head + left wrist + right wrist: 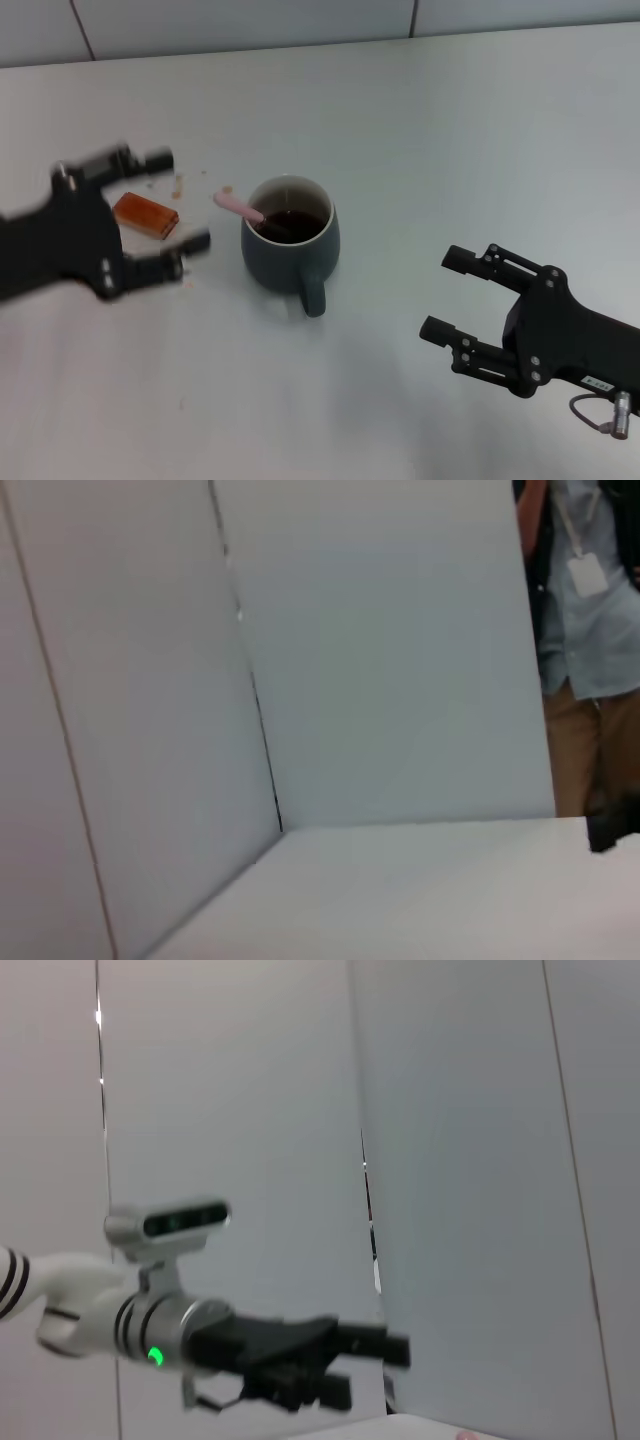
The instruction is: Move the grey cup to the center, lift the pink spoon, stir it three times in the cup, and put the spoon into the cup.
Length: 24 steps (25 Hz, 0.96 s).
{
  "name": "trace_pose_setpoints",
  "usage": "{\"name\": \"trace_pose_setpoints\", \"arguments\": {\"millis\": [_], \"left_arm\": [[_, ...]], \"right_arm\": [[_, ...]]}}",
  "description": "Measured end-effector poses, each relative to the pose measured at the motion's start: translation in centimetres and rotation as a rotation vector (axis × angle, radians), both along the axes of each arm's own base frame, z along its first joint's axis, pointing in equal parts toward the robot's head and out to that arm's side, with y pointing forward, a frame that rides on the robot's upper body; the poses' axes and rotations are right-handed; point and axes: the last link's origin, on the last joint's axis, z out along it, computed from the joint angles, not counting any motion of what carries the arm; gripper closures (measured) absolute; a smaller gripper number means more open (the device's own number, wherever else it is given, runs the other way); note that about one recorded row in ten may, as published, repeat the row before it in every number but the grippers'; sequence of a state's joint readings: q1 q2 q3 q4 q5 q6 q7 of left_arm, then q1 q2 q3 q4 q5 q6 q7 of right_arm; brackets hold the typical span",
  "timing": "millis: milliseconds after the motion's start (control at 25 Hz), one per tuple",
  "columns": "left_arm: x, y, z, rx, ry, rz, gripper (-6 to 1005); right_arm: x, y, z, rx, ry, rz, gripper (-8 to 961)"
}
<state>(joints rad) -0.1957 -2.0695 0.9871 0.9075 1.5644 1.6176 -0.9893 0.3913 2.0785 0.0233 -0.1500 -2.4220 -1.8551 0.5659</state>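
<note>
The grey cup point(290, 247) stands near the middle of the white table point(420, 130), handle toward me, with dark liquid inside. The pink spoon point(238, 207) leans in the cup, its pink handle sticking out over the left rim and its bowl hidden in the liquid. My left gripper point(180, 200) is open and empty, just left of the cup, its fingers point(157, 159) well above the table. It also shows in the right wrist view point(370, 1365). My right gripper point(447, 295) is open and empty, to the right of the cup and nearer to me.
A brown rectangular block point(146, 215) lies on the table well below my left gripper's fingers, with a few crumbs point(180, 183) near it. White wall panels point(380, 650) stand behind the table. A person point(590, 630) stands beyond the panel's edge.
</note>
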Motion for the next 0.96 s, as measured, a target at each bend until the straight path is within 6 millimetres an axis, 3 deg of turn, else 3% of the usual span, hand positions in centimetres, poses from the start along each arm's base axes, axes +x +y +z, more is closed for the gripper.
{"name": "trace_pose_setpoints", "arguments": {"millis": [240,400,960], "left_arm": [[-3.3,-2.4,-2.7,-0.025,-0.065,0.122,186],[-4.1,-3.2,-3.5,-0.016,-0.082,0.150,187],[-4.0,-3.2,-3.9,-0.036,-0.087,0.153,187]], "right_arm": [[0.0,0.2,0.0,0.002,-0.006,0.000,196],[-0.1,0.4,0.0,0.002,-0.008,0.002,196],[0.0,0.6,-0.1,0.006,-0.016,-0.004,195]]}}
